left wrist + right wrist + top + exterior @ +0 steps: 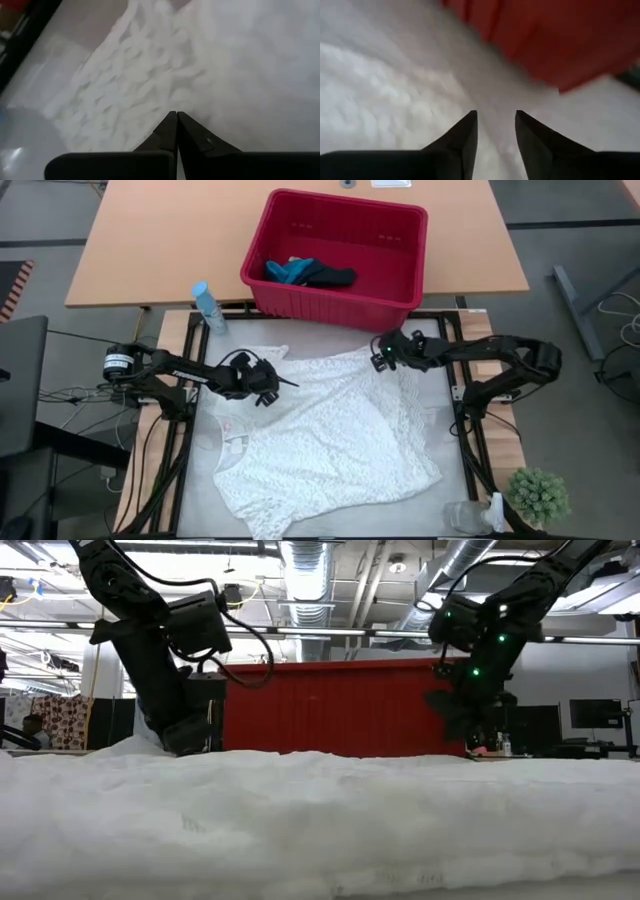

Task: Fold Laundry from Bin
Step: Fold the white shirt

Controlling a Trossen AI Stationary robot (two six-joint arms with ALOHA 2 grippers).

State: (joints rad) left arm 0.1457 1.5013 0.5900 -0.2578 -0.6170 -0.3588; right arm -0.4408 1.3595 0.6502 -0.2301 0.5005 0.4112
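The right gripper (495,120) hovers with fingers parted and empty over the white lacy cloth (330,430) near the red bin (400,290). The left gripper (176,117), pinched shut on nothing, sits above the cloth's other side. Dark and teal items (305,273) lie in the bin.

No text, label, brand, number or sign can be read in any of the views. A white band on the left arm (118,363) may be a label, but whatever is printed on it is too small to make out, and a small pale tag inside the neck of the white lacy garment (236,441) shows no legible writing either.
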